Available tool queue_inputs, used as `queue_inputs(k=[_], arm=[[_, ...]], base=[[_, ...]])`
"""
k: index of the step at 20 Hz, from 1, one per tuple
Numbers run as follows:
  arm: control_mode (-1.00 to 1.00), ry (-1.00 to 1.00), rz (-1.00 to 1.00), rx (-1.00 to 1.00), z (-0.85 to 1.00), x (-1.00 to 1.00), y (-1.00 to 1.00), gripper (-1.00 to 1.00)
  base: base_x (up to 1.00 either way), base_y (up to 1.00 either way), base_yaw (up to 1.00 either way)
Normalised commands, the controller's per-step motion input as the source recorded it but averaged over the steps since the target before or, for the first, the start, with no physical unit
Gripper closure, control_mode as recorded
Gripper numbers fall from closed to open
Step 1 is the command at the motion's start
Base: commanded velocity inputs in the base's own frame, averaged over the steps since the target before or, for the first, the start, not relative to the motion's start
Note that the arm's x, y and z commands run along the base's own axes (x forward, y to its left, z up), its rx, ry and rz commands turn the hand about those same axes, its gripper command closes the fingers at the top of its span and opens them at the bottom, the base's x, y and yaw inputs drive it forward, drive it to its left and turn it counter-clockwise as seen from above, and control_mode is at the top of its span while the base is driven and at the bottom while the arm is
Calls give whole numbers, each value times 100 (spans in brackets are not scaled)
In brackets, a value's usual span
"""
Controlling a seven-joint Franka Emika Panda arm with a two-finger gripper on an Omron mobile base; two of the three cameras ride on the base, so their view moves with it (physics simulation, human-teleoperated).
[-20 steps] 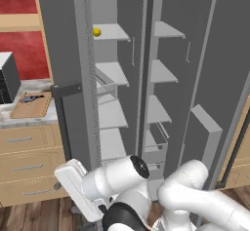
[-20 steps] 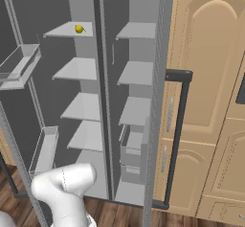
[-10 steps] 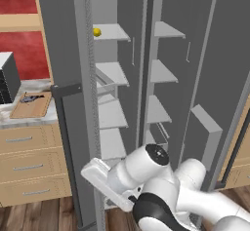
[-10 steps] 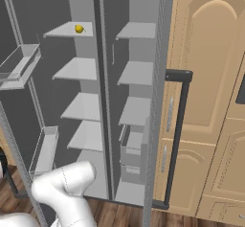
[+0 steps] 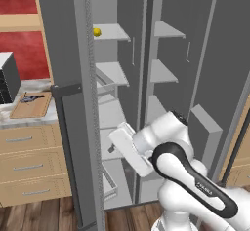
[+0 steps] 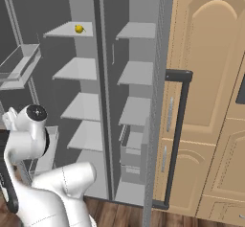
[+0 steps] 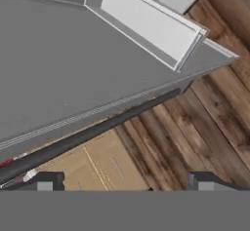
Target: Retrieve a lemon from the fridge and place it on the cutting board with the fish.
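The lemon (image 5: 96,31) (image 6: 79,28) lies on the top left shelf of the open fridge (image 5: 172,10) (image 6: 139,1). Out on the counter to the left is the cutting board (image 5: 33,106), with the dark fish (image 5: 30,98) lying on it. My arm is low in front of the fridge, its white hand (image 5: 128,148) level with the lower shelves and far below the lemon. In the hand view my gripper (image 7: 124,183) is open and holds nothing, its fingertips (image 7: 46,182) spread wide. It looks down past the fridge door's edge at the wooden floor.
The left fridge door (image 5: 66,45) with its dark bar handle (image 5: 68,142) stands between my arm and the counter drawers (image 5: 27,164). A microwave (image 5: 7,76) sits beside the board. The right door's handle (image 6: 176,135) and tan cabinets (image 6: 210,92) stand to the right.
My arm has swung up and to the right, carrying the hand from near the floor by the left door to in front of the lower shelves. The gripper stays open.
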Motion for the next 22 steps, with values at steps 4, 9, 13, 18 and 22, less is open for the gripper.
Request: queue_inputs(k=[4, 9, 13, 18, 22], arm=[[-100, -7, -12, 30, -40, 64, -18, -100], [-100, 0, -12, 26, -36, 56, 0, -100], [-100, 0, -5, 11, -34, 38, 15, -100], [-100, 0, 0, 0, -21, 24, 63, -100], [-100, 0, 0, 0, -19, 20, 75, -100]], base=[[0, 0, 0], [0, 0, 0], [0, 0, 0], [0, 0, 0], [0, 0, 0]])
